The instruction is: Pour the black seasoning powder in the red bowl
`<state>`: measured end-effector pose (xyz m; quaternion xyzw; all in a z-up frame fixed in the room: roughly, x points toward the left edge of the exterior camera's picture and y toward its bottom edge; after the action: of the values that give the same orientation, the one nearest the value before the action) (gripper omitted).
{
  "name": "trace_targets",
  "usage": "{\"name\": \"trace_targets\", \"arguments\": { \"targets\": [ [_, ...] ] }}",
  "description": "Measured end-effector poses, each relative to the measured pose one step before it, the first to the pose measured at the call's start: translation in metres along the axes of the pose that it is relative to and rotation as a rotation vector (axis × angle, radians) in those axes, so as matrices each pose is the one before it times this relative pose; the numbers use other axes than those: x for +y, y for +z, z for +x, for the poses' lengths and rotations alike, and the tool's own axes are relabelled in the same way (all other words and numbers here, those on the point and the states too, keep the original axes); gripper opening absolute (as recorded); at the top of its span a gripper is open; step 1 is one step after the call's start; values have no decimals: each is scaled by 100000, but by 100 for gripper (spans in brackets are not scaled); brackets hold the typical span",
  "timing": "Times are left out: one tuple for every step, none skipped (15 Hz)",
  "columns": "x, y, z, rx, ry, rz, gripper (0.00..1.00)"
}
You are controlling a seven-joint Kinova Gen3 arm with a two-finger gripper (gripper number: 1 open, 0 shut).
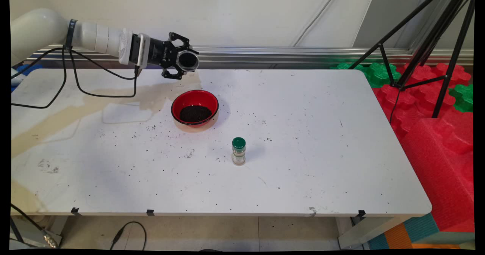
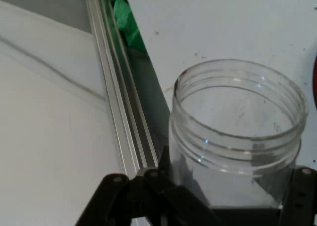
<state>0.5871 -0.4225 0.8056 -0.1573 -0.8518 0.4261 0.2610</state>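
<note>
Clear plastic jar [image 2: 237, 137], threaded neck, no lid, seemingly empty: clamped between the black fingers of the gripper [image 1: 181, 61], which close on its lower body from either side. In the main view the jar is held on its side, long axis roughly level, open mouth turned toward the camera.

Red bowl [image 1: 194, 107], holding dark granules: on the white table [image 1: 303, 179], at about 5 o'clock from the gripper and well below it; the jar's mouth stands beside the bowl's far rim, not over its centre.

Spice bottle [image 1: 238, 151], green cap, upright: at 5 o'clock from the bowl, well apart.

Dark grains: scattered over the tabletop around the bowl.
</note>
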Motion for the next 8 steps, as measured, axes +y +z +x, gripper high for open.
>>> {"name": "trace_targets", "arguments": {
  "targets": [
    [113, -2, 70, 9, 2306, -314, 0],
    [118, -2, 81, -35, 2736, -292, 0],
    [95, 1, 77, -54, 2836, -228, 0],
    [72, 7, 68, -23, 2377, -176, 0],
    [41, 4, 41, -29, 1548, -110, 0],
    [50, 3, 64, -19, 2234, -117, 0],
    [38, -5, 33, -30, 1433, -100, 0],
    [39, 5, 55, -11, 2032, -97, 0]
  ]
}}
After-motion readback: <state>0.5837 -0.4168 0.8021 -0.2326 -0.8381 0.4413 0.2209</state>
